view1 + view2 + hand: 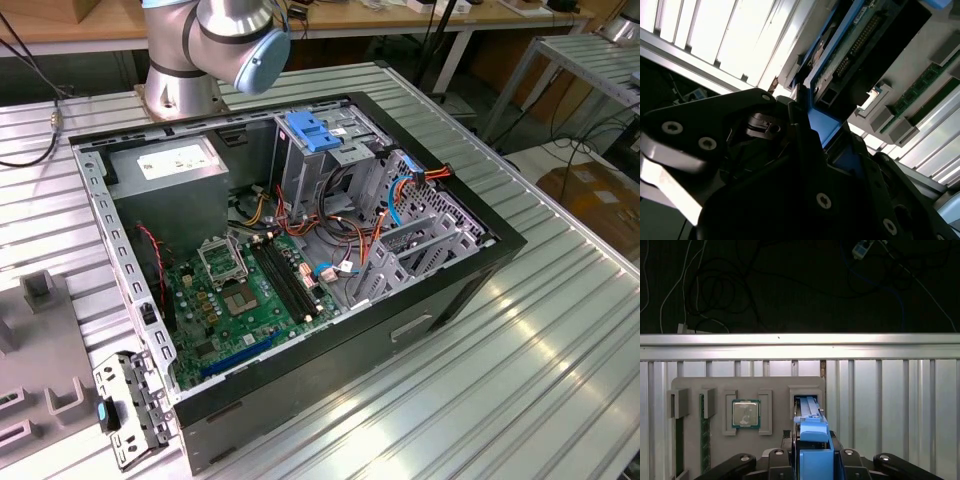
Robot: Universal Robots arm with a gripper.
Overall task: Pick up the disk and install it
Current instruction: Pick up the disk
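The disk (812, 432) stands edge-on between the black fingers (837, 457) of my gripper (813, 442), its blue plastic frame toward the camera. Its far end lies over the rightmost pocket (806, 390) of a grey holder plate (690, 385). Whether it still touches the pocket cannot be told. In the second wrist view the disk (860, 40) shows its green circuit board and blue edge frame, and the gripper (822, 130) is shut on that frame.
The holder plate also carries a processor chip (746, 413) and memory sticks (703, 440). A table-edge rail (800, 340) runs beyond it, with dark floor and cables past that. The open computer case (500, 240) holds a blue latch plate (315, 130), power supply (170, 165) and motherboard (240, 300).
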